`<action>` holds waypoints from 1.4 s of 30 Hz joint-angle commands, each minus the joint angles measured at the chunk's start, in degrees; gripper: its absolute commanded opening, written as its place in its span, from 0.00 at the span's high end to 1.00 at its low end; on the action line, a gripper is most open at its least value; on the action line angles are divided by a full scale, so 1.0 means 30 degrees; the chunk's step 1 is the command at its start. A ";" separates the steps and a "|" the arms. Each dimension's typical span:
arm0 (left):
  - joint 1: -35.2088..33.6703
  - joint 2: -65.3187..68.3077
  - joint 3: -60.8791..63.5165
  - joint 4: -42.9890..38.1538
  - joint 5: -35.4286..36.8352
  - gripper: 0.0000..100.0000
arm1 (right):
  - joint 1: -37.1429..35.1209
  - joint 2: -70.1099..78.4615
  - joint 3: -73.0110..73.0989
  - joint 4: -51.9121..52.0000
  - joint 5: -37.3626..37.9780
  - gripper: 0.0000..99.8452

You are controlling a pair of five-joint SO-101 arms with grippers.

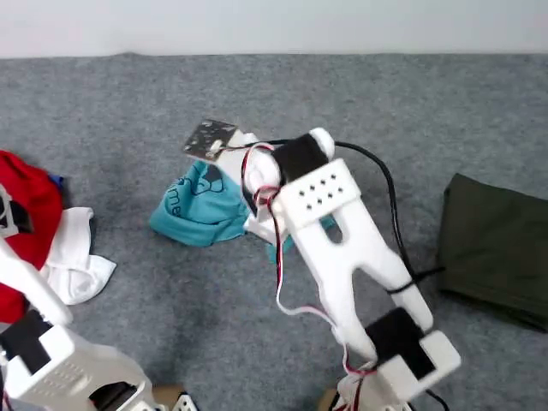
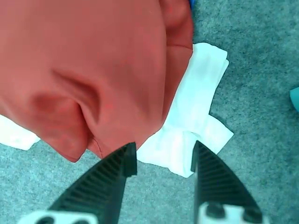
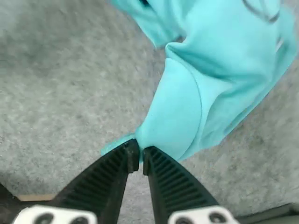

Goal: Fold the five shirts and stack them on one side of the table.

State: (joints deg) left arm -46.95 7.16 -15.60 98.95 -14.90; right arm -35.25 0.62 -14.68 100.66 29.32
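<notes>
1. Black ribbed fingers [image 3: 112,182] of the right gripper [image 3: 138,161] pinch almost closed on a fold of the teal shirt [image 3: 205,93], a soft, crumpled knit with dark print.
2. Above the red shirt [image 2: 84,70], the left gripper [image 2: 163,156] hangs with its jaws spread apart. The red cloth is a smooth rumpled mound lying over a creased white shirt [image 2: 191,116].
3. Bunched mid-table, the teal shirt sits under the white plastic right arm [image 1: 342,248].
4. Well apart, at the opposite edge, lies the dark green shirt [image 1: 497,248] — a flat folded rectangle.
5. Grey, finely fuzzy table [image 1: 128,111] surface, like felt.

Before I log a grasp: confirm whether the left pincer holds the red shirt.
No, the left pincer stands open above the red shirt, gripping nothing.
</notes>
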 commanded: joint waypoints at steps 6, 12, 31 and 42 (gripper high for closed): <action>0.0205 -0.0117 -0.0542 -0.0059 0.0088 0.80 | -0.0484 -0.2799 -0.3927 0.0777 0.0264 0.99; 0.0205 -0.0088 -0.0513 -0.0059 0.0088 0.80 | 0.1597 -0.2125 -0.2520 0.0689 0.1201 0.99; 0.0410 -0.0293 0.2359 -0.1817 0.0088 0.80 | 0.9597 0.9099 -0.2403 -0.2652 0.0908 0.84; 0.0674 -0.0293 0.2418 -0.1817 0.0147 0.85 | 0.8835 0.5875 -0.2256 0.0835 0.0821 0.84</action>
State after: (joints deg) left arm -45.80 7.16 -8.31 94.46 -14.90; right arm -7.12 25.14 -23.65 100.48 32.57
